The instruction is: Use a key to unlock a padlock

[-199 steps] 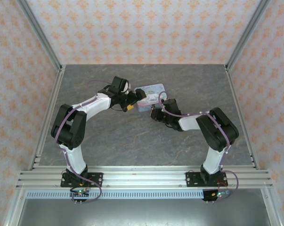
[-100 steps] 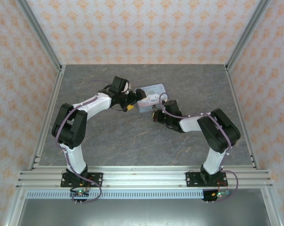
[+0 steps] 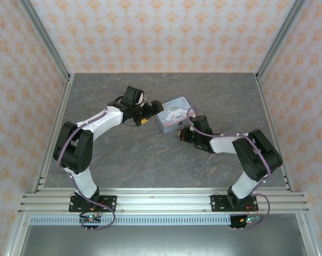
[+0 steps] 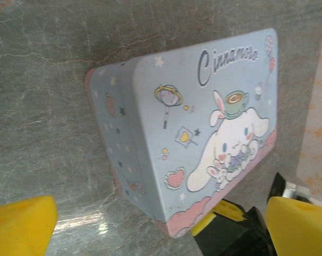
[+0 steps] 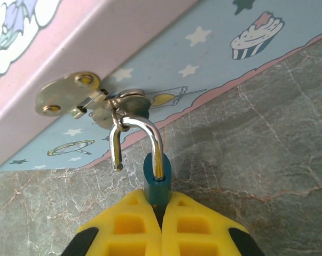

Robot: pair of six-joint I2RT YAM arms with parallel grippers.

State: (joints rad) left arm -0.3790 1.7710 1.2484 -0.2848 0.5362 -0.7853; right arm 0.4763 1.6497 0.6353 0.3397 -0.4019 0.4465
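Note:
The teal padlock (image 5: 157,184) hangs by its silver shackle (image 5: 144,133) from the hasp (image 5: 70,93) on the pale blue cartoon tin (image 3: 171,113). One shackle end is free of the body. My right gripper (image 5: 161,205) is shut on the padlock's body, just off the tin's near side (image 3: 181,129). My left gripper (image 4: 161,224) is open at the tin's left end (image 3: 147,114), its yellow fingertips (image 4: 22,221) wide apart with the tin's corner (image 4: 166,213) ahead of them. The key is out of view.
The tin's lid (image 4: 214,106) faces the left wrist camera, with the right gripper's yellow and black tip (image 4: 230,224) below its edge. Grey marbled table (image 3: 150,160) lies around the tin. Metal frame posts (image 3: 54,74) border the sides.
The tin has swung counter-clockwise and slid right. My right gripper has drawn back to the right and nearer with the padlock. The left gripper has barely moved.

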